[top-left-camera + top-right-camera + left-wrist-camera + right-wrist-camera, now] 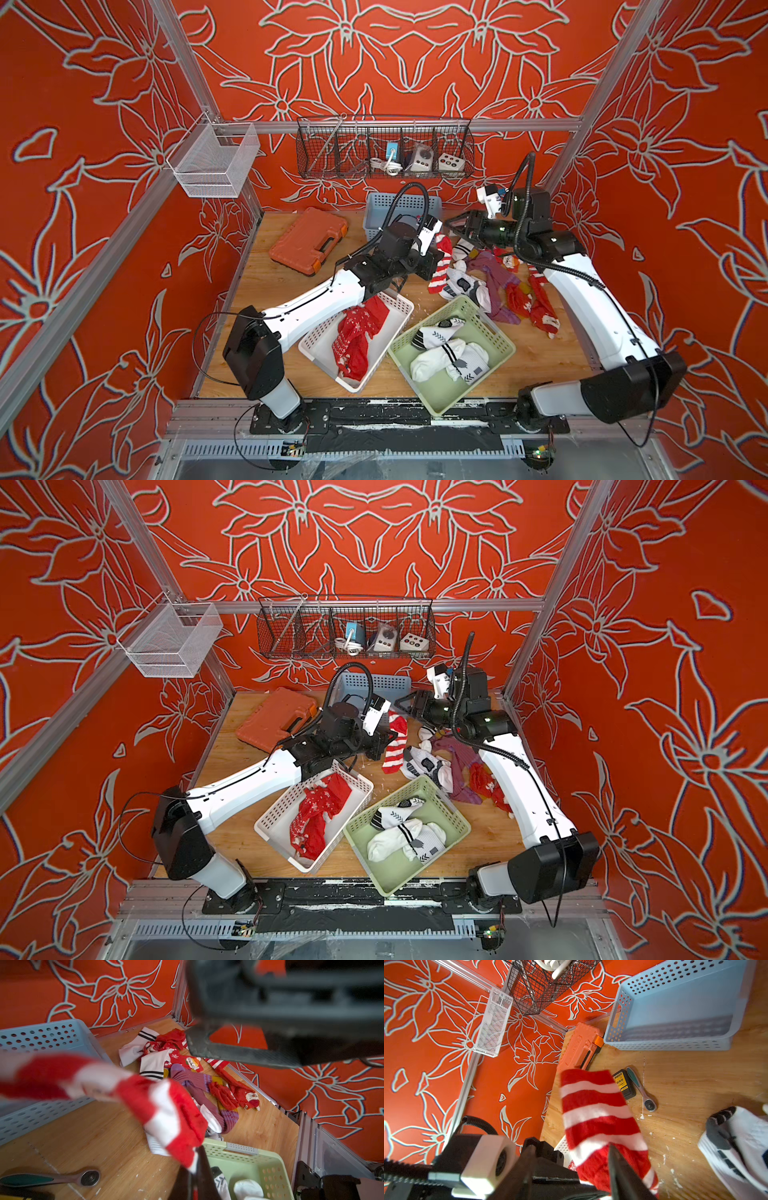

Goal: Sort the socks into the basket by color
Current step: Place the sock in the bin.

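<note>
**Item: striped sock** (439,274), red and white.
Clock set with 12 at the back wall.

- **Place:** It is hanging over mid-bench (536,357). Its upper end is rising toward 12, and its lower end is trailing toward 6 and touching the edge of the pile (494,274).
- **Long axis:** It is running roughly 12 to 6 in both top views.
- **Left pincer** (198,1153): It is clenched and grasping the striped sock partway along its length. Its wrist view is showing the fingers pinched together on a red and white band.
- **Left arm:** It is reaching in from 8 o'clock, stretched long and low, with the forearm passing over the far corner of the white basket (322,353).
- **Right pincer** (457,226): It is released, with the jaws standing apart and holding nothing. It is hovering just beside the sock's upper end, at about 1 o'clock from it, and pointing toward 9.
- **Right arm:** It is coming in from 4 o'clock with the elbow raised.
- **Nearer arm:** The left arm is nearer, and it alone is carrying the sock.
- **Destination (judged):** The white basket is holding red socks and is lying near, at 7 o'clock from the left pincer.
- **Other baskets:** The green basket (436,395), holding white socks, is sitting at 5 o'clock. The blue basket (415,203) is sitting at 11 and looking empty.
- **Pile:** Red, white and purple socks are lying unsorted at 3 to 4 o'clock.
- **Coming move (judged):** The left arm is facing a short pull back toward 7, raised enough for the trailing end to clear the white rim.
- **Risk (judged):** The tail may be snagging a white sock from the pile as it leaves.
</note>
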Robot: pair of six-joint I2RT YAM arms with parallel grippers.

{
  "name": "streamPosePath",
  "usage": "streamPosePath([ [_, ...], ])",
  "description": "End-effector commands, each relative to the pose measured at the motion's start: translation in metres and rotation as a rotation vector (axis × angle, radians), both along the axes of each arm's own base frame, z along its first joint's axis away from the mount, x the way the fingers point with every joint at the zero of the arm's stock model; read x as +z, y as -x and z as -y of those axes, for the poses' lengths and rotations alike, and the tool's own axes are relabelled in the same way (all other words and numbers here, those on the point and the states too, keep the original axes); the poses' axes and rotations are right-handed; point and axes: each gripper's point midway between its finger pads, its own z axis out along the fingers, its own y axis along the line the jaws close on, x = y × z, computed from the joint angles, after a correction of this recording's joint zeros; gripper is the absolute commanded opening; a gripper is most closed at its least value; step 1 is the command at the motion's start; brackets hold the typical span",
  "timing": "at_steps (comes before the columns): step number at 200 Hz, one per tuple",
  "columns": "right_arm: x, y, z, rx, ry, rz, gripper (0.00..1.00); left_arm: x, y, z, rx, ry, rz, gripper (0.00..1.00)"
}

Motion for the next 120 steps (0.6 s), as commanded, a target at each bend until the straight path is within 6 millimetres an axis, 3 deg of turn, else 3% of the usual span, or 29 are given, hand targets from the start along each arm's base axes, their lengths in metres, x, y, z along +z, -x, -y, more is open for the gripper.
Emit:
streamPosePath([
  [1, 0.007, -0.003, -0.002, 0.012, 0.02, 0.018, 0.77, 0.013, 0.011, -0.029, 0.044, -0.038, -0.006, 0.0],
  [23, -0.002, -0.011, 0.006, -0.007, 0.059, 0.012, 0.87, 0.006, 0.022, -0.058, 0.099, -0.081, -0.088, 0.0],
  [79, -0.061, -0.027, 0.033, -0.04, 0.268, -0.078, 0.91, -0.037, 0.07, -0.144, 0.276, -0.201, -0.344, 0.0],
  [86, -0.067, -0.03, 0.035, -0.042, 0.282, -0.089, 0.98, -0.043, 0.076, -0.152, 0.296, -0.213, -0.368, 0.0],
  [120, -0.097, -0.039, 0.047, -0.061, 0.356, -0.142, 0.98, -0.081, 0.1, -0.18, 0.36, -0.264, -0.493, 0.0],
])
